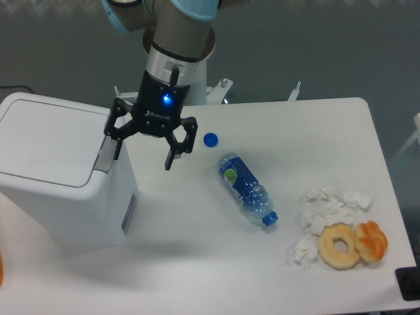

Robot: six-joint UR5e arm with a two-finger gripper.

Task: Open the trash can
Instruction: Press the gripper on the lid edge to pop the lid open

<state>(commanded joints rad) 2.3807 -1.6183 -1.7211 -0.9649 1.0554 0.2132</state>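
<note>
The trash can (pixel 56 174) is a large white boxy bin at the left of the table, its flat lid down and a grey push tab (pixel 107 154) on its right edge. My gripper (pixel 142 156) hangs open just right of the bin, pointing down. Its left finger (pixel 117 147) stands close above the grey tab, and the right finger (pixel 170 157) is over bare table. Nothing is between the fingers.
A blue bottle cap (pixel 210 139) lies right of the gripper. A clear bottle with a blue label (pixel 246 188) lies on its side mid-table. Crumpled tissues (pixel 325 210), a doughnut (pixel 339 245) and a pastry (pixel 371 240) sit at the front right.
</note>
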